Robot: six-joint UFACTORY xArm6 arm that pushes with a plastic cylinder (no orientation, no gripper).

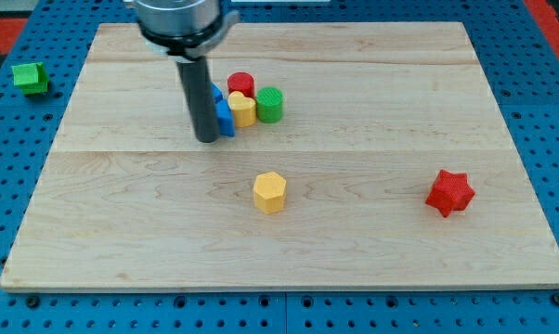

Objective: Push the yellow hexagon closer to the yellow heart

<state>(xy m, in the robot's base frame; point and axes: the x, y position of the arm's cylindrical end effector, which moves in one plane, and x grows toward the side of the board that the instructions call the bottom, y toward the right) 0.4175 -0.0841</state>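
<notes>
The yellow hexagon (269,192) lies alone near the middle of the wooden board (122,232). The yellow heart (242,109) sits above it in a tight cluster, with a red cylinder (241,84) above it, a green cylinder (269,104) on its right and a blue block (223,111) on its left. My tip (207,138) is down on the board just left of the blue block, touching or nearly touching it. The rod hides part of the blue block. My tip is up and left of the yellow hexagon, well apart from it.
A red star (449,192) lies at the view's right on the board. A green block (29,77) rests off the board on the blue pegboard at the view's upper left. The arm's body hangs over the board's top edge.
</notes>
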